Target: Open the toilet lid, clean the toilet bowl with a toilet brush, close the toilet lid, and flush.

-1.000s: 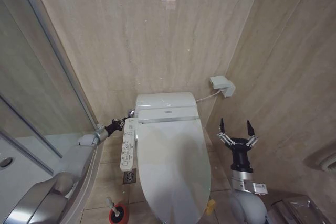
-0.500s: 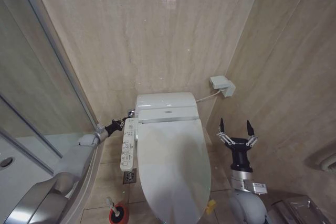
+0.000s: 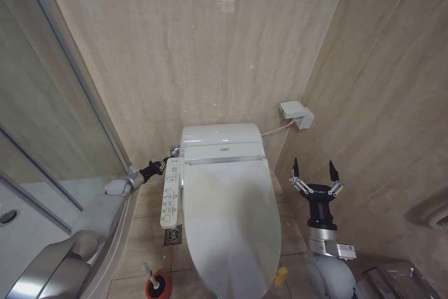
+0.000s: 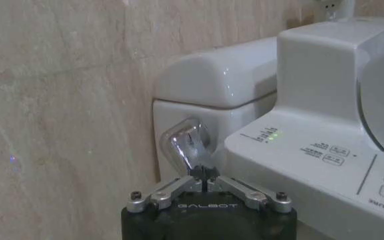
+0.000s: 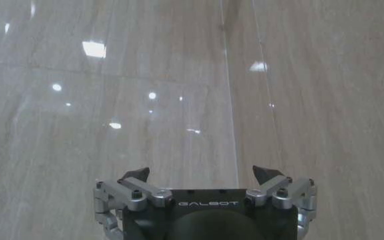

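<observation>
Left pincer (image 4: 204, 176) clenched—seemingly against flush lever (image 4: 186, 145) (toilet lid (image 3: 231, 229) down)—right pincer (image 3: 316, 173) released.

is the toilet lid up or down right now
Down. The toilet lid lies flat over the bowl, its glossy top facing up, hiding seat ring and bowl.

Left arm (image 3: 105, 204) edged slightly (barely).

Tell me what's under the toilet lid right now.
Nothing under it can be seen: the toilet lid is closed flat and covers the seat and bowl. The toilet brush stands in its red holder on the floor beside it.
</observation>
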